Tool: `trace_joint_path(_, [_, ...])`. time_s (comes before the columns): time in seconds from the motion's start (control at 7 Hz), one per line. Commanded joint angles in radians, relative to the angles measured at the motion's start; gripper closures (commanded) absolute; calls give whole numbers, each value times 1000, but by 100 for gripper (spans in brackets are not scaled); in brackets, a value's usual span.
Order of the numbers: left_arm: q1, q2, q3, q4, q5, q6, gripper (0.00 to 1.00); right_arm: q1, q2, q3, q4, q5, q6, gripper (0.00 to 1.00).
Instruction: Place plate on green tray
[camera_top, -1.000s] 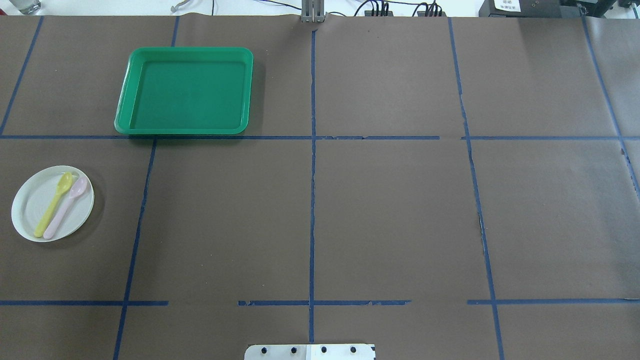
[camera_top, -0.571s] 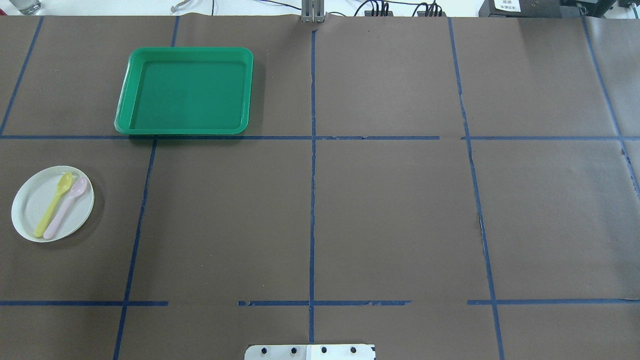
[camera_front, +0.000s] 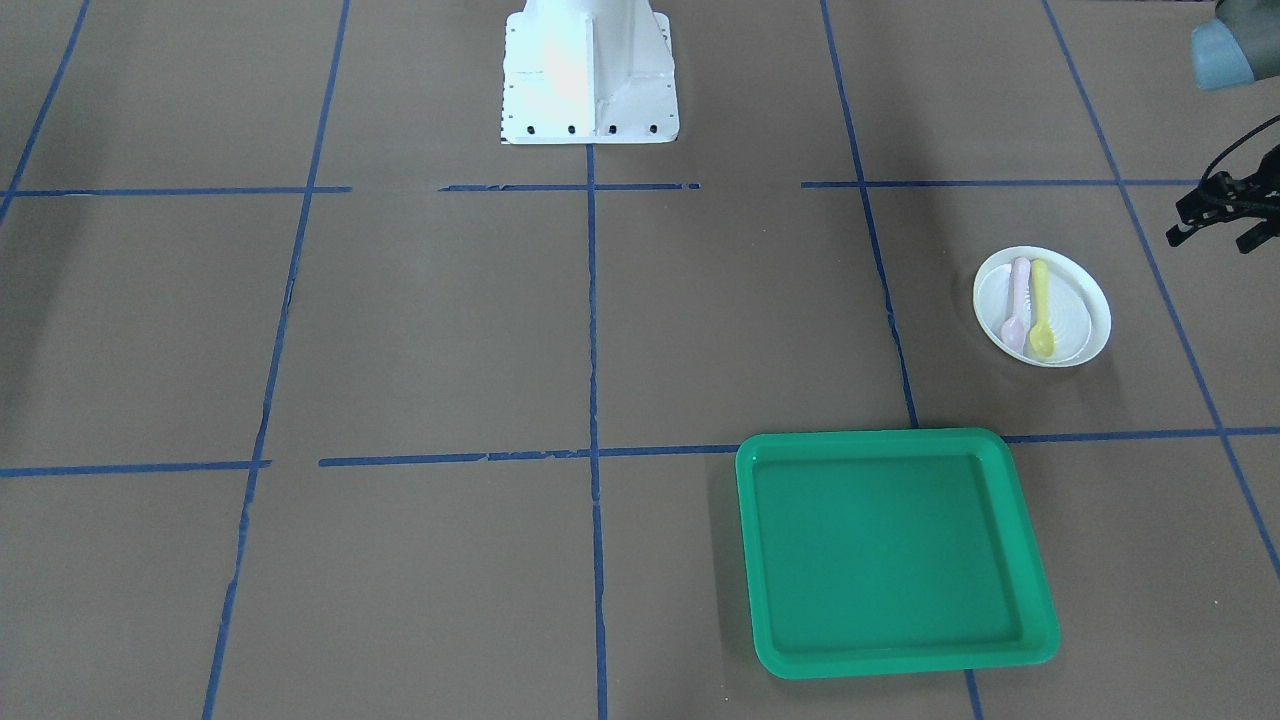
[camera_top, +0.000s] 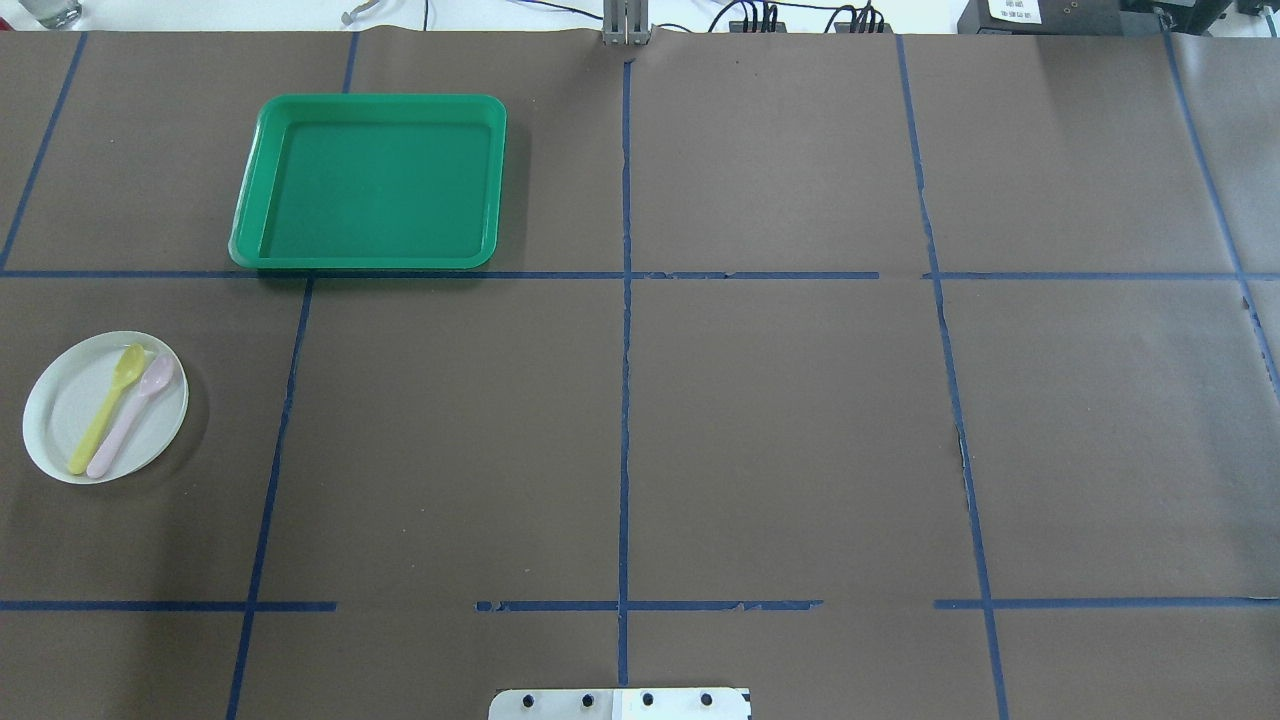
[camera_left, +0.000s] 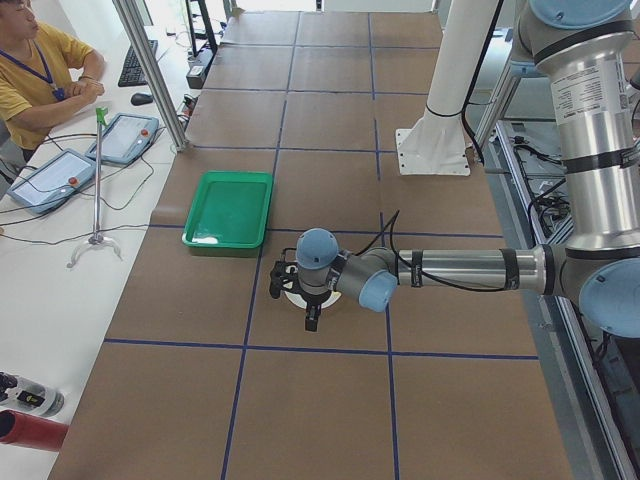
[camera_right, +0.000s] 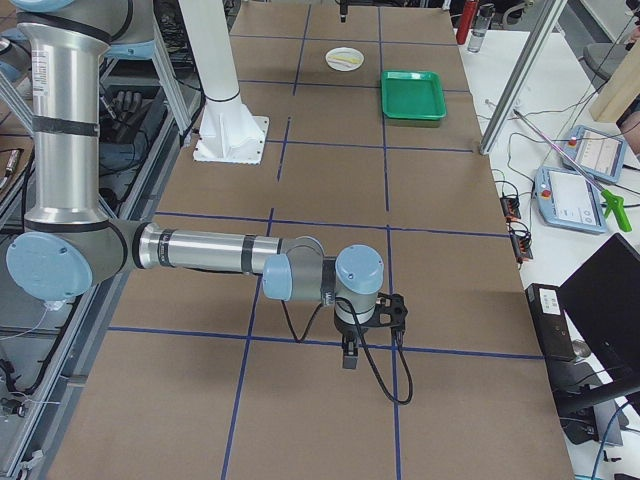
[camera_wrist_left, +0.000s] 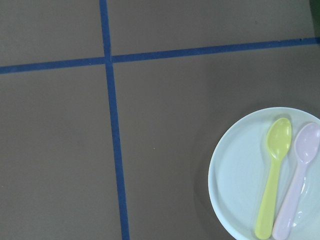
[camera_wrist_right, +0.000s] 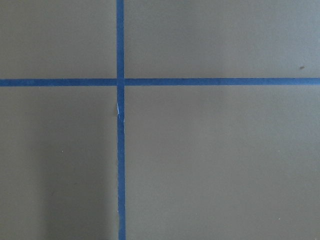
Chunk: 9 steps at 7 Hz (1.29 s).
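Plate: we see the small white plate (camera_top: 58, 400) lying flat on the worktop (camera_top: 780, 420) on the robot's left side, nearer the robot than the tray. It is not on the tray.
Green tray: the green tray (camera_top: 370, 180) lies flat farther out on the same side, well apart from the plate, with a blue tape line (camera_top: 150, 273) running between the two. Nothing lies in it.
On the plate: a yellow spoon (camera_top: 103, 412) and a pink spoon (camera_top: 130, 420) lie side by side and touching, their bowls towards the tray.
Left gripper: the left gripper (camera_front: 1220, 215) hangs above the worktop near the plate and touches nothing. Its wrist camera looks straight down and catches the plate in the lower right corner, cut off by the frame edge.
Left fingers: they are spread wide open, as shows at the edge of the front view.
Right gripper: the right gripper (camera_right: 362, 325) hangs over bare worktop on the robot's right, well apart from plate and tray. Its wrist camera shows only a crossing of tape lines.
Right fingers: they are spread wide open, as the side view shows.
Robot base: the white base (camera_front: 588, 70) stands at the middle of the worktop's near edge.
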Motion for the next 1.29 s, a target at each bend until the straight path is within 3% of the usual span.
trace_joint_path(0.0, [74,1,127,-236,3,-125,0,0,0,0,0,0,0,0])
trace_joint_path(0.29, [124,-98,201,-253,3,-294,0,0,0,0,0,0,0,0])
trace_joint_path(0.71, [155,-174,291,-254,3,-295,8,0,0,0,0,0,0,0])
trace_joint_path(1.0, [161,-195,327,-255,3,-285,20,0,0,0,0,0,0,0])
trace_joint_path(1.14, [161,-197,324,-255,1,-285,38,0,0,0,0,1,0,0])
